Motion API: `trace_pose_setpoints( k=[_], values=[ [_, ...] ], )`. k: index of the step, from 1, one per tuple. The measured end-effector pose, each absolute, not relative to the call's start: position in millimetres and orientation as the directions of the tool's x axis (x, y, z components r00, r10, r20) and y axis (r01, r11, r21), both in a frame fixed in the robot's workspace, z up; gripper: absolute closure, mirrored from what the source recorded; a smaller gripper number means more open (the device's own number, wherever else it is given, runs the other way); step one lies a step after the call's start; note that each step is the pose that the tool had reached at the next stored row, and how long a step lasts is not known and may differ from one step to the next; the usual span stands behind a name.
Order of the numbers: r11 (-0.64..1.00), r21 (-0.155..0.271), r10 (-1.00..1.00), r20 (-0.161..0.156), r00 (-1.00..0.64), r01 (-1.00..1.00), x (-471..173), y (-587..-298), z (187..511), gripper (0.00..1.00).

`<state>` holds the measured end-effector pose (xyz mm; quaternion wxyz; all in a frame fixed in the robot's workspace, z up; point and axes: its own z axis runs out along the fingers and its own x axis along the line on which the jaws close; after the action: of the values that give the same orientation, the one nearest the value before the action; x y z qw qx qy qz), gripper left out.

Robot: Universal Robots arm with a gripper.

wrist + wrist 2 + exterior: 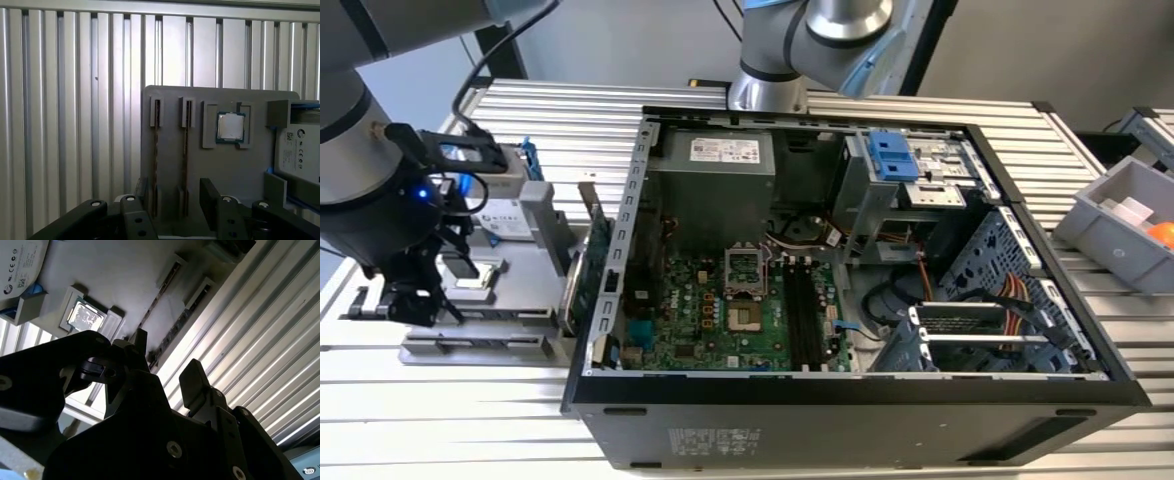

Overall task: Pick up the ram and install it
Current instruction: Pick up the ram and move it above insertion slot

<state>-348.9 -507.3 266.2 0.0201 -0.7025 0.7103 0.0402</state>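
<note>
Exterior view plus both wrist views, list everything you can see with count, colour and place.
computer case: one, black, open, centre of the exterior view.
motherboard: one, green, inside the case.
fixture: one, grey, exterior view's left of the case.
ram sticks: two, brownish edges, in the fixture's slots.
processor: one, silver, fixture recess beside the slots.
hard drive: one, silver, blue-trimmed, on the fixture.
bin: one, grey, exterior view's right.
table: one, silver, ribbed, under everything.
arm: one, grey, exterior view's left.
gripper: one, black, open, at the fixture.
</note>
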Motion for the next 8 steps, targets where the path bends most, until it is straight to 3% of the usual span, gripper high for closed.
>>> trace_pose_setpoints(
  k=[8],
  values=[
    [0.01, 0.029, -0.997, -0.078, -0.012, -1.0, -348.9, -507.3, 257.4, 0.0]
  ],
)
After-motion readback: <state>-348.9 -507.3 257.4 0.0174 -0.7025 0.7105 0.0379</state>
